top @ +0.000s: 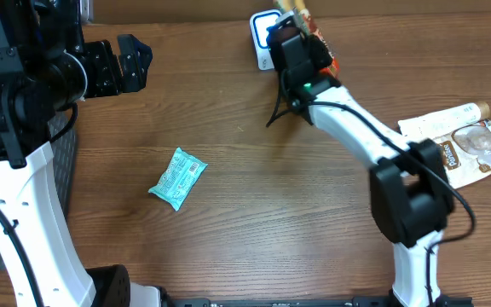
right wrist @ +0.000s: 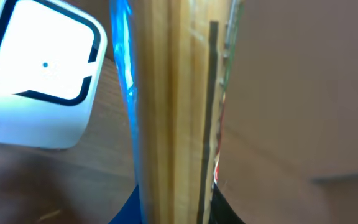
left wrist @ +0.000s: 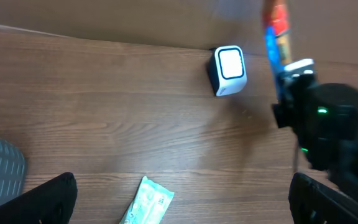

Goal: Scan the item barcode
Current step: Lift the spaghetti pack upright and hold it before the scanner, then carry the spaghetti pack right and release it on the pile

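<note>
Right fingers [top: 285, 34] clench the packet [right wrist: 173, 112] — tilt its barcode toward the scanner [right wrist: 39, 74] at ten o'clock; left fingers [left wrist: 48, 199] released.

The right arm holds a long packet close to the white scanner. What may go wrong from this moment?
1. The long yellow packet with a blue edge stands beside the white cube scanner, not in front of its bright window, and no barcode shows, so the scan may fail.
2. The packet rises high above the right gripper and is very close to the scanner; a swing might knock the scanner.
</note>
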Robot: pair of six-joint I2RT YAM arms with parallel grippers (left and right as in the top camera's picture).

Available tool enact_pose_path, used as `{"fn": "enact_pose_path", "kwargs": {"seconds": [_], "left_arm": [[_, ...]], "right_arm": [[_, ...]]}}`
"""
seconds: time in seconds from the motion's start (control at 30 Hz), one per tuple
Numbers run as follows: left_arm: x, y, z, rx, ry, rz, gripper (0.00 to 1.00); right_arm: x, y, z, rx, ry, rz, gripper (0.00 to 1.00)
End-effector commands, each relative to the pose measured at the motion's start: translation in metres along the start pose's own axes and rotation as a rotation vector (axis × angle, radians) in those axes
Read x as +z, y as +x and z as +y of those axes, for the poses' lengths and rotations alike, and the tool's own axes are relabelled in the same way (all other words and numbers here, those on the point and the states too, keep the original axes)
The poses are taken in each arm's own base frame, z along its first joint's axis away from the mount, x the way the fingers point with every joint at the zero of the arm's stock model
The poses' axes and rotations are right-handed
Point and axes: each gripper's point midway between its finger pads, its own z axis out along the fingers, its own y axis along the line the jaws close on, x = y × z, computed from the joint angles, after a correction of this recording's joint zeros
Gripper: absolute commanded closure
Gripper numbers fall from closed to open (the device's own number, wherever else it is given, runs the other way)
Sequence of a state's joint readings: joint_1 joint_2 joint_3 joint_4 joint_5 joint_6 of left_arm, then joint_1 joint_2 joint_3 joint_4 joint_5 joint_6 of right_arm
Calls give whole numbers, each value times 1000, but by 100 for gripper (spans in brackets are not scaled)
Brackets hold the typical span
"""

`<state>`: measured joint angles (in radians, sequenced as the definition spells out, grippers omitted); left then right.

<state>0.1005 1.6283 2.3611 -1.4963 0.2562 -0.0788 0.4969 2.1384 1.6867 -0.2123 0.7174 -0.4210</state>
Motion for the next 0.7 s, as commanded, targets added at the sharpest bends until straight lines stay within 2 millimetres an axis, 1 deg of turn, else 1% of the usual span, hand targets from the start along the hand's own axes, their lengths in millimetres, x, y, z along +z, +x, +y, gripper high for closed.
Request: {"fn": "enact_pose_path", "kwargs": {"seconds": [0.0, 0.03, 0.07, 0.13, 0.27, 0.37, 0.47, 0.6, 0.67], "left_arm": [[-1, -4, 4, -1, -11, -12, 0], [-1, -4, 4, -1, -11, -12, 0], [-1, -4, 4, -1, -11, -12, 0], [-1, -4, 4, -1, -11, -12, 0], [-1, -4, 4, -1, -11, -12, 1], [-1, -4, 4, -1, -11, -12, 0], [-1, -3, 4, -1, -11, -11, 0], [-1, -4, 4, -1, -11, -12, 0], [-1, -4, 4, -1, -11, -12, 1]], "right_arm": [[-4, -32, -37, -133, 158, -67, 96], [1, -32, -34, -169, 167, -75, 96], [10, -32, -29, -216, 182, -84, 96], [19, -29, -24, -272, 207, -84, 96], [36, -13, -20, -416, 256, -30, 96], [46, -2, -22, -434, 292, 4, 96], [52, 3, -27, -430, 297, 16, 96], [52, -4, -39, -379, 333, -14, 96], [52, -6, -39, -380, 331, -23, 96]]}}
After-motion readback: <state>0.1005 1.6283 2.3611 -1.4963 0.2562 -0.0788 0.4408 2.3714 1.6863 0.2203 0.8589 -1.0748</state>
